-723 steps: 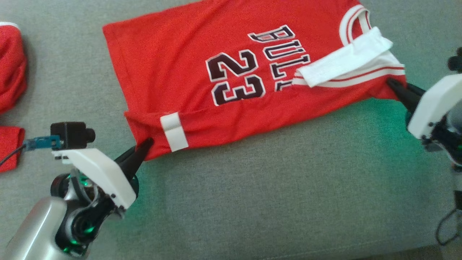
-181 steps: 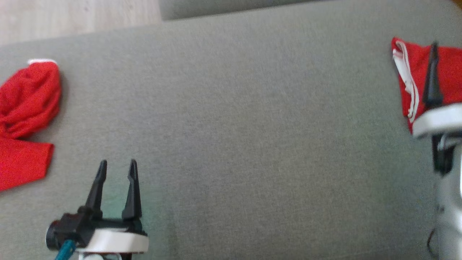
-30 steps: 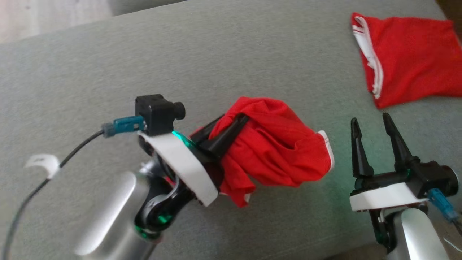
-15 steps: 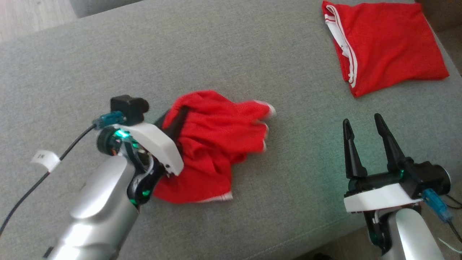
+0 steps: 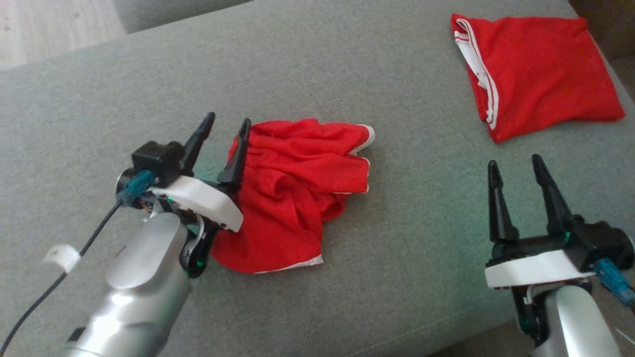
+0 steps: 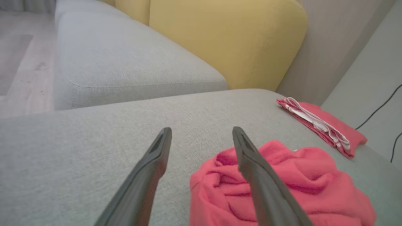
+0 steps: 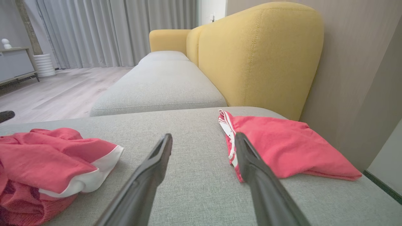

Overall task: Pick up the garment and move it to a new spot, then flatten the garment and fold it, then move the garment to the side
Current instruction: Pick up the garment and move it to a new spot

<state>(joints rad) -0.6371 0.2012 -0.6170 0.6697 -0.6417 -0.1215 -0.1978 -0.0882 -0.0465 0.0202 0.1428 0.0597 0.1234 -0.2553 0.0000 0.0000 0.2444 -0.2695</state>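
A crumpled red garment (image 5: 297, 183) with white trim lies in a loose heap near the middle of the grey sofa cushion (image 5: 347, 59), its white-edged hem at the near side and another white-edged corner pointing right.

The left gripper (image 5: 228, 120) sits at the garment's left edge with its two dark fingers spread wide and closed on nothing. The cushion shows bare between their tips. The left finger is over bare cushion and the right one runs along the heap's left border. In the left wrist view that right finger crosses in front of the red cloth, and I cannot tell whether it touches it.

The right gripper (image 5: 514, 161) is at the near right, well apart from the heap. It is also fully spread and empty, with its fingers pointing away over bare cushion.

At the far right corner of the cushion lies a folded red garment (image 5: 536, 69), flat, with its white-striped edge turned to the left.

A dark cable (image 5: 54, 282) with a white tag trails from the left wrist. In the right wrist view a yellow backrest (image 7: 260, 53) rises beyond the cushion, with a wooden floor (image 7: 56, 91) and pale curtains (image 7: 110, 31) far off to the left.
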